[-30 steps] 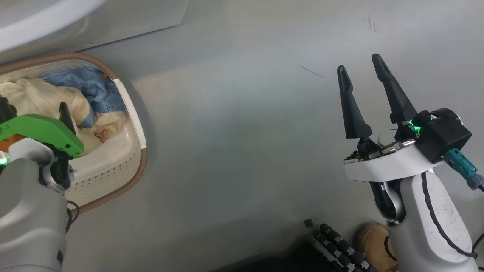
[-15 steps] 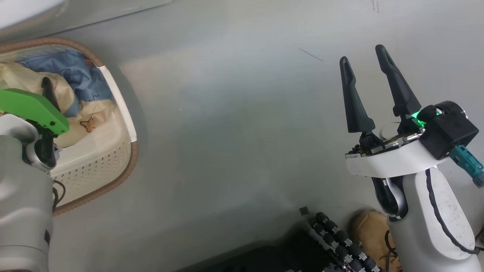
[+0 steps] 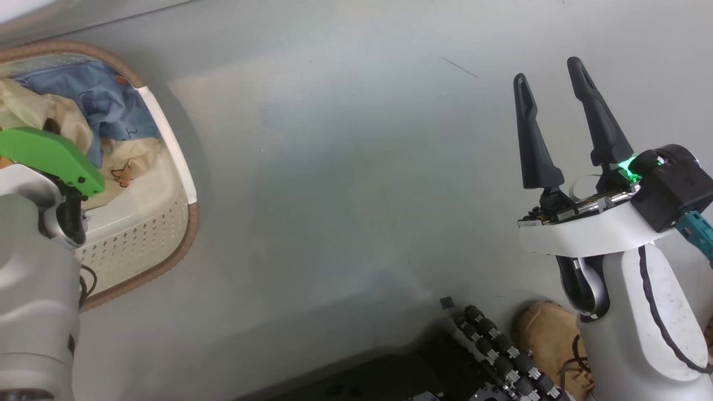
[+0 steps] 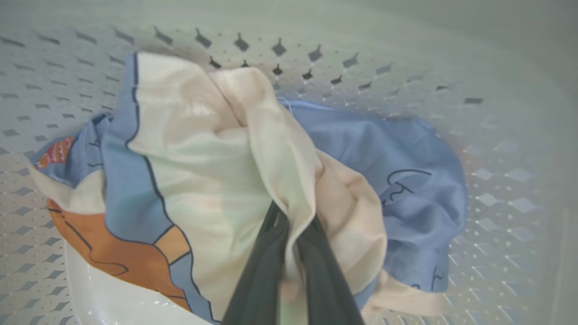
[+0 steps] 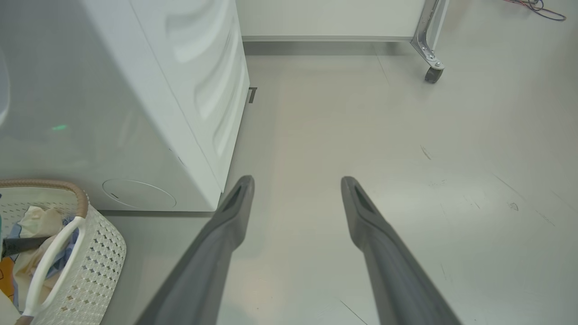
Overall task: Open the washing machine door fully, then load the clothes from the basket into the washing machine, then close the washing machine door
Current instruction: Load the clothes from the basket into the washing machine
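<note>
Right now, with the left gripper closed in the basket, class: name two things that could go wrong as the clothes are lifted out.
1. The left gripper pinches only a cream fold of the clothes; the blue part lies loose beside it, so the bundle may slip free or trail.
2. The clothes lie against the perforated wall of the basket; dragged cloth could snag the rim and tip it.

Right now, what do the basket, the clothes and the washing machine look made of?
The basket: likely moulded plastic, cream, matte; diamond perforations, brown woven-look rim. The clothes: thin soft fabric, possibly cotton, matte; it creases and folds, printed blue, cream, orange. The washing machine: probably painted sheet metal, white, semi-gloss; pressed ribs, soft reflections.
</note>
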`<state>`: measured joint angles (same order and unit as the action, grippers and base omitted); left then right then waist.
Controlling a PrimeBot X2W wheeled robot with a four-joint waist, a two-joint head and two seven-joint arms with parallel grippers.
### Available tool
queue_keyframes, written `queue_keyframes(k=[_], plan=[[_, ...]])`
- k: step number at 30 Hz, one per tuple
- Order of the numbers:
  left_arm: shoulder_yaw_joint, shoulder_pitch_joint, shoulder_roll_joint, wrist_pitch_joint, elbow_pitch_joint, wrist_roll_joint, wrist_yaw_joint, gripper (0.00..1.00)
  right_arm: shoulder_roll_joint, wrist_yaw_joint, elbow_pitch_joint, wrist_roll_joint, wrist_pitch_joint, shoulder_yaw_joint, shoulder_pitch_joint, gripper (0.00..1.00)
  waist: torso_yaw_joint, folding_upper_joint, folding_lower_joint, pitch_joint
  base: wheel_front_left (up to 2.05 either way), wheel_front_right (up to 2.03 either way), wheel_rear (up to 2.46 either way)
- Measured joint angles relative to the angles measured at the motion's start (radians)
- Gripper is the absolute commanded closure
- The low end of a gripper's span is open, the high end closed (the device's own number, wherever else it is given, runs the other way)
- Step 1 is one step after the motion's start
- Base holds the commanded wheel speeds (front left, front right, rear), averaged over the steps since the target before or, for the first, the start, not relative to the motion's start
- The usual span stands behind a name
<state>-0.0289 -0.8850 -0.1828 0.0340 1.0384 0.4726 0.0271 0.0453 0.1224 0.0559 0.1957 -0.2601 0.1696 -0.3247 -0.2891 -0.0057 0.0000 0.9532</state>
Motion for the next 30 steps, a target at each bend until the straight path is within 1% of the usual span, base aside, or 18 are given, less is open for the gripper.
queue_keyframes(k=[4, 8, 10, 11, 17, 18, 23, 30], plan=[[-0.001, -0.003, 0.021, -0.024, 0.021, 0.001, 0.0, 1.0, 0.0, 0.0, 0.0, -0.004, 0.0, -0.02, -0.004, 0.0, 0.011, 0.0, 0.0, -0.003, 0.0, 0.0, 0.0], [0.009, -0.002, 0.046, -0.081, 0.024, 0.004, -0.003, 1.0, 0.0, 0.0, -0.006, -0.004, 0.0, -0.023, -0.02, 0.0, 0.026, 0.0, 0.0, -0.019, 0.0, 0.0, 0.0], [0.008, 0.0, 0.052, -0.116, 0.023, 0.004, -0.018, 1.0, 0.0, 0.0, -0.012, -0.004, 0.0, -0.027, -0.024, 0.0, 0.033, 0.0, 0.0, -0.032, 0.0, 0.0, 0.0], [0.011, 0.001, 0.061, -0.133, 0.022, 0.005, -0.02, 1.0, 0.0, 0.0, -0.016, -0.004, 0.0, -0.03, -0.025, 0.0, 0.038, 0.0, 0.0, -0.039, 0.0, 0.0, 0.0], [0.0, 0.05, 0.109, -0.218, 0.023, 0.011, -0.063, 1.0, 0.0, 0.0, -0.037, -0.004, 0.0, -0.04, -0.035, 0.0, 0.067, 0.0, 0.0, -0.099, 0.0, 0.0, 0.0], [0.0, 0.05, 0.109, -0.218, 0.023, 0.011, -0.063, 1.0, 0.0, 0.0, -0.037, -0.004, 0.0, -0.04, -0.035, 0.0, 0.067, 0.0, 0.0, -0.099, 0.0, 0.0, 0.0], [-0.01, 0.094, 0.124, -0.257, 0.02, 0.012, -0.095, 1.0, 0.0, 0.0, -0.05, -0.004, 0.0, -0.051, -0.035, 0.0, 0.097, 0.0, 0.0, -0.159, 0.0, 0.0, 0.0], [-0.005, 0.159, 0.136, -0.283, -0.014, 0.025, -0.116, 1.0, 0.001, 0.0, -0.064, -0.004, 0.0, -0.07, -0.033, 0.0, 0.145, 0.0, 0.0, -0.251, 0.0, 0.0, 0.0]])
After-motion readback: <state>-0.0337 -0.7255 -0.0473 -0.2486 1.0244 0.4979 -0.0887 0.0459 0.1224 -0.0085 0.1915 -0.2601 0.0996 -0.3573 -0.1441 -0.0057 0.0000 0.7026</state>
